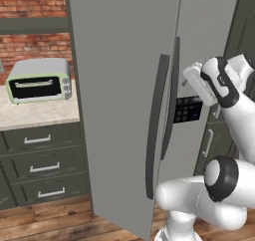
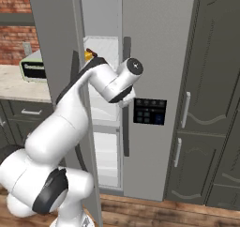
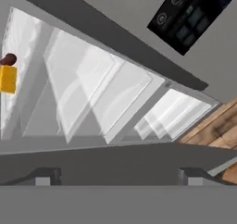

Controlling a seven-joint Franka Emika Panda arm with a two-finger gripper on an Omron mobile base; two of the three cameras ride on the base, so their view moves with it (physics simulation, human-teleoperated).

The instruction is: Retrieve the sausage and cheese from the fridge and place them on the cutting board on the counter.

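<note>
A: How many doors on the tall flat-fronted grey fridge?

B: Two. The left one is swung open, the right one is shut, and each carries one long dark curved handle. The shut door also bears one black control panel.

A: And the food?

B: One small bright yellow wedge of cheese and, touching its top in the hand view, one dark red-brown sausage, of which only a rounded end shows. Both sit on a translucent white shelf inside the fridge. From the right base view a yellow-orange bit peeks out past the arm at the upper shelf.

A: The two-finger gripper?

B: Its fingers are spread wide with nothing between them, held at the open doorway, well apart from the food.

A: On the beige speckled counter?

B: One pale green toaster oven, above three dark grey drawers with silver handles.
</note>
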